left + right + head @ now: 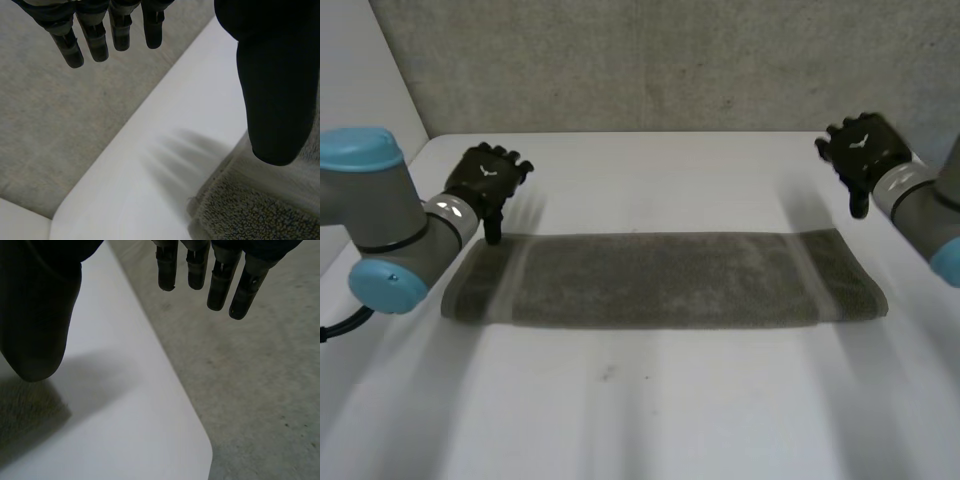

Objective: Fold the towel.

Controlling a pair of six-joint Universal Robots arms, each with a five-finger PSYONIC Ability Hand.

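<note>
Grey towel lies flat mid-table as a long narrow strip, so by my read it's already folded lengthwise and the next fold is end to end. Left hand is at the towel's far-left corner. In its wrist view the fingers are straight, slightly spread, well off the thumb and holding nothing, with the thumb tip over the corner of the towel; can't tell if it touches the cloth. Right hand hangs up and beyond the towel's far-right corner, clear of the cloth. Its fingers are also straight and apart from the thumb, and the towel sits below the thumb. Risks from here: 1) the strip is layered, so a shallow pinch at a corner probably takes only the top layer and the strip peels open on lift. 2) The hands aren't matched, left at the cloth and right well off it, so if they close out of step one end lifts first, the towel skews and the edges won't line up. 3) Each hand is at a far corner only, so the near corners would sag or drag on the table and bunch the fold. 4) A thumb pressing down before the fingers get under would just push the corner along the table.
</note>
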